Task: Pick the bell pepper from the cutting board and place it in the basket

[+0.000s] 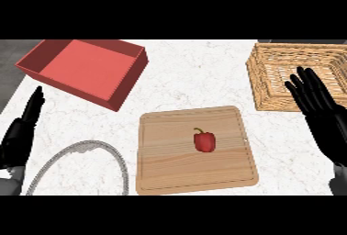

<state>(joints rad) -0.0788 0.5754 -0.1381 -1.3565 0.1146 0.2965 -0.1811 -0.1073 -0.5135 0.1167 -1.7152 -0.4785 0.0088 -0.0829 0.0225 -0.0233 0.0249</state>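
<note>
**Inspector:** State the position of the task's thing.

**Assistant:** The red bell pepper point(204, 141) lies on the rectangular wooden cutting board point(169, 158), a little right of the board's middle, with its stem toward the far side. Nothing touches it. The board lies flat on the white marbled table point(193, 78), near the lower edge of the head view.

**Inspector:** The hands?

**Assistant:** The black right hand point(313, 98) shows at the right, fingers straight and spread apart, holding nothing. It is past the board's right edge and farther up the table than the pepper, well apart from it. In this view its fingertips overlap the near left part of the woven wicker basket point(270, 94); I cannot tell whether they touch it. The black left hand point(20, 133) rests at the left edge, fingers straight and together, pointing up, also holding nothing. It is well apart from the pepper, on the board's other side.

**Inspector:** Other items?

**Assistant:** The basket stands in the far right corner of the table. A red square box point(85, 66) stands at the far left. A curved grey braided hose point(85, 146) arcs between the left hand and the board.
</note>
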